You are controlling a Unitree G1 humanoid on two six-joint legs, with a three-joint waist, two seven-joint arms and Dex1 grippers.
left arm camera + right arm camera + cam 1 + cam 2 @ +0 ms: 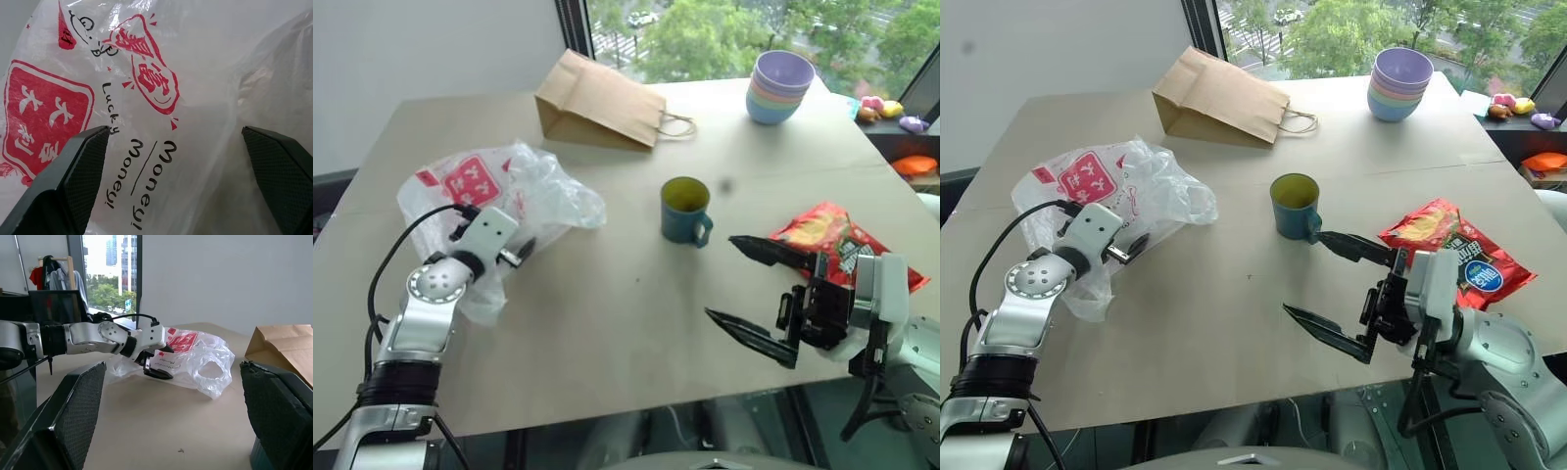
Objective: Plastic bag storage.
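1. Plastic bag (524, 191): a thin, crinkled, translucent white carrier bag with red printed square logos lies loosely crumpled on the left part of the table (607, 323), one handle loop showing at its end toward the table's middle.
2. Its print reads "Lucky Money" in black beside the red marks, as the left wrist view shows from very close.
3. Left gripper (514, 257) sits at the bag's near edge, its two black fingers spread wide with the bag's film between and ahead of them; nothing is clamped. Whether the fingertips touch the plastic cannot be told.
4. Blue mug (685, 211) with a yellow-green inside stands upright near the table's middle, to the right of the bag and apart from it.
5. Brown paper bag (599, 103) lies on its side at the far edge of the table, beyond the plastic bag, its twisted handle pointing right.
6. Right gripper (1332, 284) hovers over the near right part of the table, pointing toward the left, its fingers spread wide and holding nothing; one fingertip lies just beside the mug in the head views.
7. Red chip packet (1459, 255) lies flat on the right side of the table, behind the right gripper.
8. Stack of pastel bowls (779, 86) stands at the far right corner, well apart from the bag.
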